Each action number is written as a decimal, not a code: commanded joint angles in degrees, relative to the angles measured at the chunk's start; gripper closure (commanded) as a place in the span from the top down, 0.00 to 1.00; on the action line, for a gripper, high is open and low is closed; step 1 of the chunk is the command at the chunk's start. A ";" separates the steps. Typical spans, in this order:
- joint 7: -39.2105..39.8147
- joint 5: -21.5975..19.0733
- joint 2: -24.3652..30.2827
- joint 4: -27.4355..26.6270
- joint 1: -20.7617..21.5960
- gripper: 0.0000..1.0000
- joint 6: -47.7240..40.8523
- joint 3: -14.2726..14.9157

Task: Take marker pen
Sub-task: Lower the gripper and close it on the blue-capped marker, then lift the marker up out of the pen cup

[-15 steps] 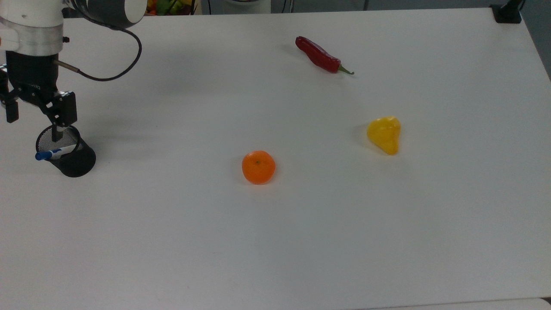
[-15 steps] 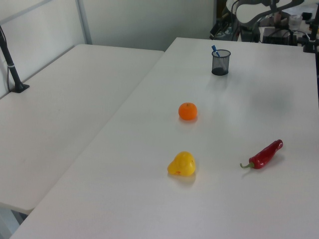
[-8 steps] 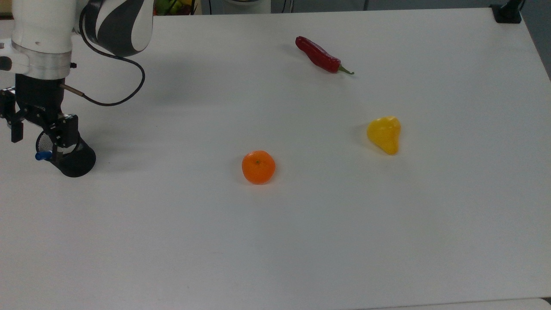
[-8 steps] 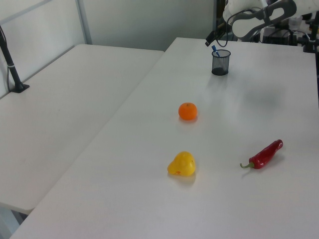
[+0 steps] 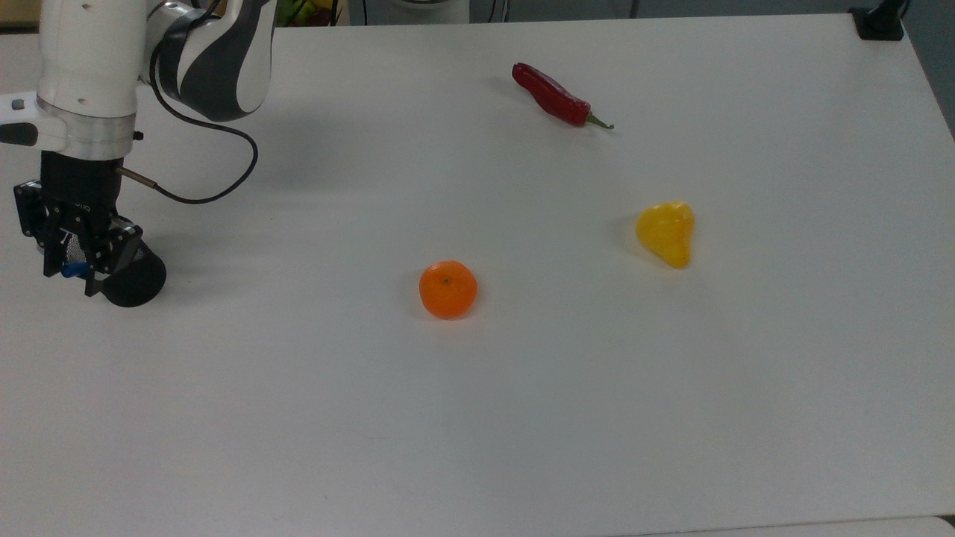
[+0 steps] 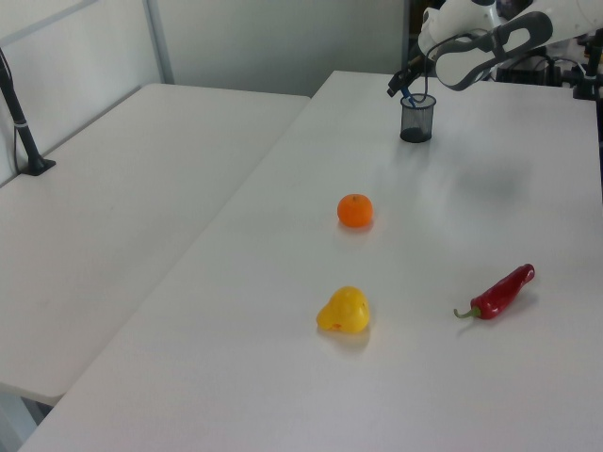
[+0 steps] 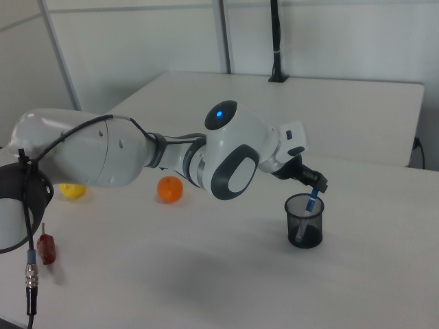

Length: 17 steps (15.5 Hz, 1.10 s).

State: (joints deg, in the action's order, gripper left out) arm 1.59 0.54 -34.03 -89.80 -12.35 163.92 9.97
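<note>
My hand [image 5: 74, 262] hangs over the mouth of the black mesh cup [image 5: 134, 280], wrist pointing down, at the top view's far left of the white bench [image 5: 522, 388]. The marker pen [image 5: 71, 270] stands slanted in that cup, its blue cap poking out past the rim right between my fingers [image 5: 51, 257]. In the right view my hand [image 7: 314, 186] sits just above the cup [image 7: 304, 221] and the pen [image 7: 312, 201] rises from inside it to meet my fingertips. My fingers are a little over half open and closing, one on each side of the blue cap, but I cannot tell whether they are pressing on it or only flanking it. In the left view my hand [image 6: 405, 87] is at the far end of the bench, over the cup [image 6: 416, 118].

Everything else lies well apart from my hand. The orange [image 5: 448, 289] rests near the middle of the bench. Beyond it, further from my hand, is the yellow pear-shaped fruit [image 5: 666, 233]. The red chilli [image 5: 556, 97] lies toward the bench's far edge in the top view, its green stem pointing away from my hand. A black cable [image 5: 216, 149] loops from my wrist back to the arm.
</note>
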 commanded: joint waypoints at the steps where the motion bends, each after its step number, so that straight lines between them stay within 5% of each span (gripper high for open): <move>1: -1.06 2.27 -0.78 1.03 0.48 0.33 1.14 0.66; 4: -1.23 2.01 -0.78 0.94 0.39 0.03 1.06 0.66; 5: -1.23 1.92 -0.69 0.94 0.39 0.00 1.14 0.66; 10: -1.06 2.01 0.80 0.94 0.22 0.00 1.06 0.66; 17: -1.32 1.66 12.39 0.33 -0.13 0.00 0.97 0.66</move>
State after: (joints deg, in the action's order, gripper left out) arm 1.57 1.56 -29.04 -86.56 -12.54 165.03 10.23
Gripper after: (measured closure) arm 0.837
